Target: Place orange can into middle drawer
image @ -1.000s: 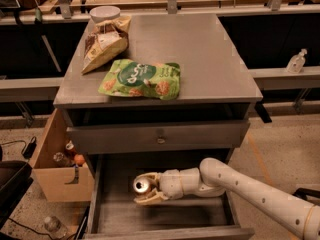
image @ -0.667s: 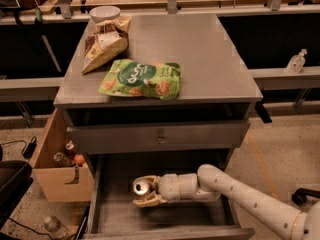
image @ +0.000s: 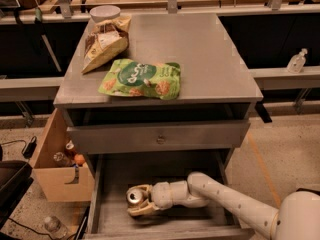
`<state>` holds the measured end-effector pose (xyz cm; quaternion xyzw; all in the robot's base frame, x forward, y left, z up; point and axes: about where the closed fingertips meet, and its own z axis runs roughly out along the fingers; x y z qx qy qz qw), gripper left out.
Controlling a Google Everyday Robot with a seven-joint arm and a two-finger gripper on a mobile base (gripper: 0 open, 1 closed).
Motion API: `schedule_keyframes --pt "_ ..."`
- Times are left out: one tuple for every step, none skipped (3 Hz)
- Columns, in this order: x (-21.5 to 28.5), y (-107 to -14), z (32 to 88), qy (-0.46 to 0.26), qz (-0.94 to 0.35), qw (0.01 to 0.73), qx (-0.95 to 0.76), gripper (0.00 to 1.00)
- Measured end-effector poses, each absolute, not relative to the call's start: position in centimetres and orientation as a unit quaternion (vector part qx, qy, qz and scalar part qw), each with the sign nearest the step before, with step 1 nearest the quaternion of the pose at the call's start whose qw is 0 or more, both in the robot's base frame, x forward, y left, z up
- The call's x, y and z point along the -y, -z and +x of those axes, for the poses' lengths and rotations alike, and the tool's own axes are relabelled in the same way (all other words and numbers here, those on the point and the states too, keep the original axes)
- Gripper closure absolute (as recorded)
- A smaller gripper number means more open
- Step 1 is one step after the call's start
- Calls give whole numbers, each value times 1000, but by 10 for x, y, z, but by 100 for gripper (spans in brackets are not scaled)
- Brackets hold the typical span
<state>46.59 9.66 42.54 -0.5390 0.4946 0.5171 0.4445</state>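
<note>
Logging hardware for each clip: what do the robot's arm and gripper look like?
The arm is white, built of rounded tubular segments with small dark dots along the forearm; no cables show. The gripper, inside the open grey wooden drawer, has tan curved fingers around the small orange can.

On the grey surface a green snack bag is laid flat near the front edge. A tan chip bag is propped behind it, against a white bowl. A cardboard box holding bottles is set beside the cabinet (the gripper is seen low, beneath the knobbed drawer). A clear bottle is stood on the far ledge.
</note>
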Motion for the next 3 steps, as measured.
schedule_keyframes --pt "-99 -426 465 -519 -539 444 -493 82" --pt "-100 -426 464 -520 -539 443 -492 59" --pt "-102 -426 463 -522 -540 443 -491 35"
